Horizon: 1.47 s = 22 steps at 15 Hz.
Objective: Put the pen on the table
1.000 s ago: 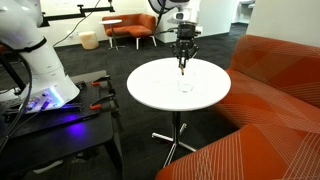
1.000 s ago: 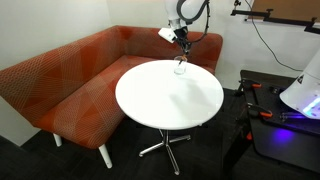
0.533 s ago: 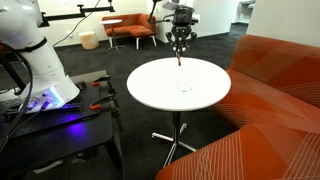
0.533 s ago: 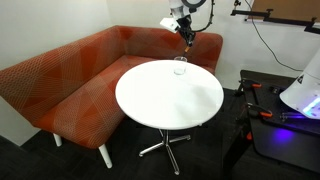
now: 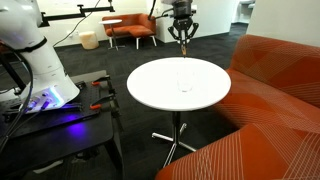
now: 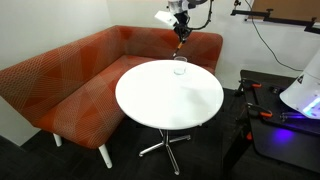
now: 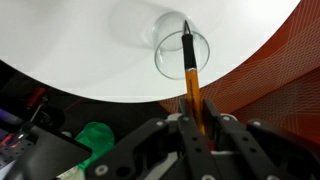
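Note:
My gripper (image 5: 182, 36) hangs high above the far side of the round white table (image 5: 150, 88), which also shows in an exterior view (image 6: 160, 100). It is shut on the pen (image 7: 190, 70), a thin orange stick with a dark tip that points down. The pen (image 5: 183, 46) hangs well above a small clear glass cup (image 5: 185, 83) standing on the table. In an exterior view the gripper (image 6: 181, 30) and pen (image 6: 180, 42) are over the cup (image 6: 180, 67). In the wrist view the jaws (image 7: 197, 125) clamp the pen, and its tip lines up over the cup (image 7: 166, 58).
An orange sofa (image 6: 70, 75) curves round the table, also in an exterior view (image 5: 275, 100). A black workbench with red clamps (image 5: 60, 115) and the white robot base (image 5: 35, 60) stand beside it. The table's metal pedestal foot (image 6: 165, 145) rests on dark carpet.
My gripper has risen straight up with the pen, from just over the glass cup to well above it. The cup has stayed in place.

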Each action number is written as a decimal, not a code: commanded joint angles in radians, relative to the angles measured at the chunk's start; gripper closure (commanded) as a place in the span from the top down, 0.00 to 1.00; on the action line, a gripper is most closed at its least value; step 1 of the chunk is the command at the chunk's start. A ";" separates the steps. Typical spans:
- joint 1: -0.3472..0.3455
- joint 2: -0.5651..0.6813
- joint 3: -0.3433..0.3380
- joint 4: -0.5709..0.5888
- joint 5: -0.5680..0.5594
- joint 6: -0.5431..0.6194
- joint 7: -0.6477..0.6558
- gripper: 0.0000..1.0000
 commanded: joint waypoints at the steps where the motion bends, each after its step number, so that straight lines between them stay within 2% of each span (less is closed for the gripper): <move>1: 0.004 -0.010 0.025 -0.022 -0.014 0.091 -0.043 0.04; 9: 0.033 0.026 0.084 0.003 0.025 0.168 -0.228 0.04; 17: 0.083 0.097 0.118 0.059 0.047 0.149 -0.358 0.04; 22: 0.112 0.189 0.140 0.147 0.088 0.139 -0.453 0.04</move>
